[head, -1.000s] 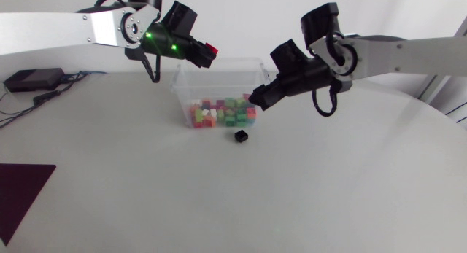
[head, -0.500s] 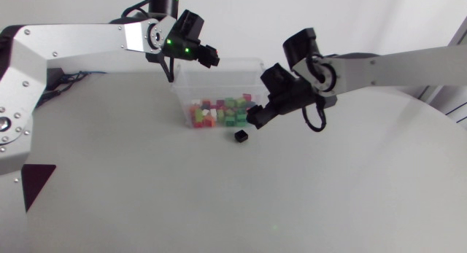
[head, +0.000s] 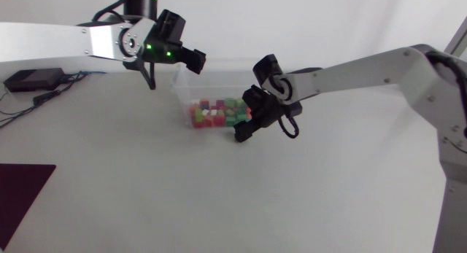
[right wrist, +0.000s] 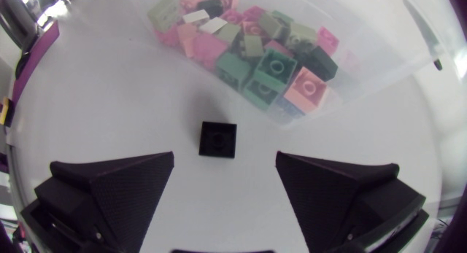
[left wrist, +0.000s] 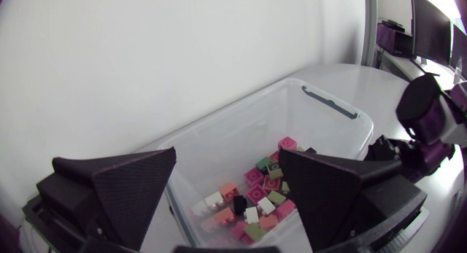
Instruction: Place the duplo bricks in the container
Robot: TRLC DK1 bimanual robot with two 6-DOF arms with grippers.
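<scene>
A clear plastic container [head: 219, 62] stands at the back middle of the table, with several coloured duplo bricks [head: 217, 113] piled inside. My left gripper [head: 191, 58] hangs open and empty over the container's back left corner. The left wrist view looks down between its fingers [left wrist: 124, 191] into the container [left wrist: 332, 103] and onto the bricks [left wrist: 255, 196]. My right gripper [head: 243, 131] is low at the container's front right corner, and hides the loose brick in the head view. In the right wrist view a black brick [right wrist: 217, 139] lies on the table just ahead of my open right gripper [right wrist: 225, 181], outside the container wall [right wrist: 379, 60].
A black box with cables [head: 33, 79] sits at the far left. A dark purple mat [head: 22, 189] lies at the table's left front. My right arm [left wrist: 430, 129] shows beyond the container in the left wrist view.
My left gripper has opened and the red brick it held is gone from it. My right gripper has come down and left, to just over the black brick.
</scene>
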